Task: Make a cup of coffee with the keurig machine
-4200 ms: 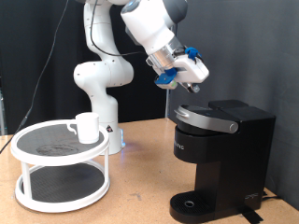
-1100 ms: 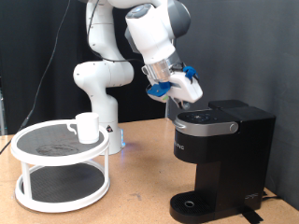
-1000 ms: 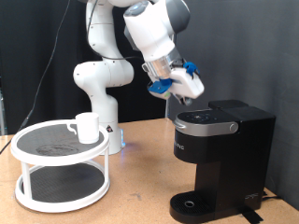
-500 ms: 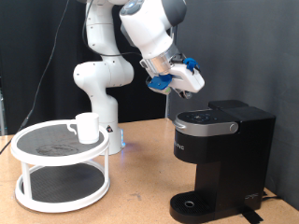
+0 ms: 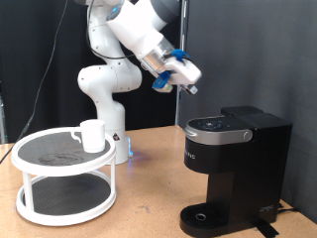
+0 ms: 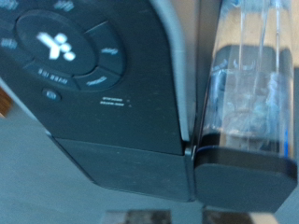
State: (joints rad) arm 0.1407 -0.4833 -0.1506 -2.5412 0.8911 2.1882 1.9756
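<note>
The black keurig machine (image 5: 234, 169) stands at the exterior view's right with its lid down flat. The wrist view looks down on its top panel (image 6: 75, 56) with round buttons and its clear water tank (image 6: 248, 84). My gripper (image 5: 191, 81), with blue parts on the hand, hangs in the air above and to the left of the machine's top, touching nothing. Its fingertips show at the bottom edge of the wrist view. The small white cup (image 5: 92, 135) stands on the upper tier of a round white stand (image 5: 59, 203) at the exterior view's left, far from the gripper.
The arm's white base (image 5: 104, 94) stands behind the stand and the machine. The wooden tabletop (image 5: 149, 208) shows between the stand and the machine. The machine's round drip base (image 5: 203, 218) has no cup on it. A black curtain hangs behind.
The machine's lid, tilted up 4.2 s ago, now lies shut. Over the last second the gripper has risen off the lid and moved up and to the exterior view's left.
</note>
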